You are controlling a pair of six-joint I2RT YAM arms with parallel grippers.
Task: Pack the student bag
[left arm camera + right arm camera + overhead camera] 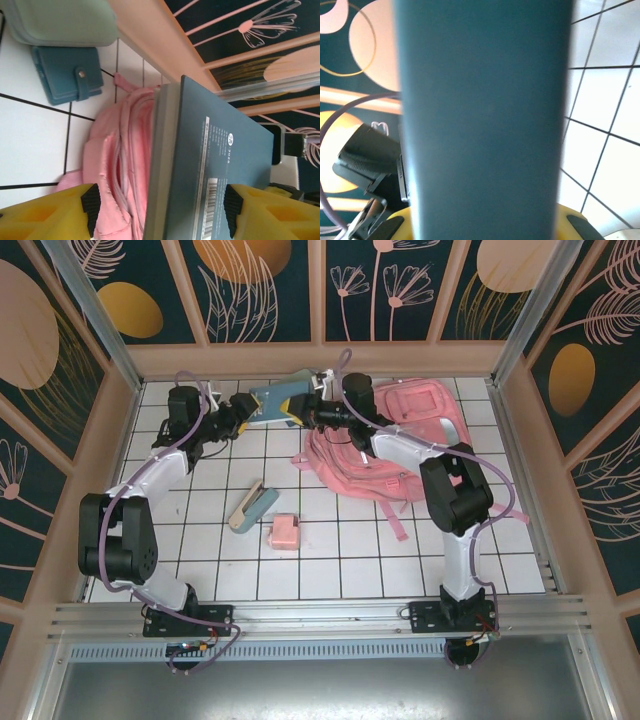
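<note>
Over far tabletop [330, 560]: right claw [309, 410] clamped teal book [275, 403]; left claw [242, 412] wide around it. Advice: withdraw left straight, then steer book into student bag [400, 440].

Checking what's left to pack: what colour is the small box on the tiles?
The small box is pink; clearest from top external.

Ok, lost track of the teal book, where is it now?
Top view: the teal book is held up at the far side, between the left end effector and the right end effector gripping it, just left of the student bag.
</note>
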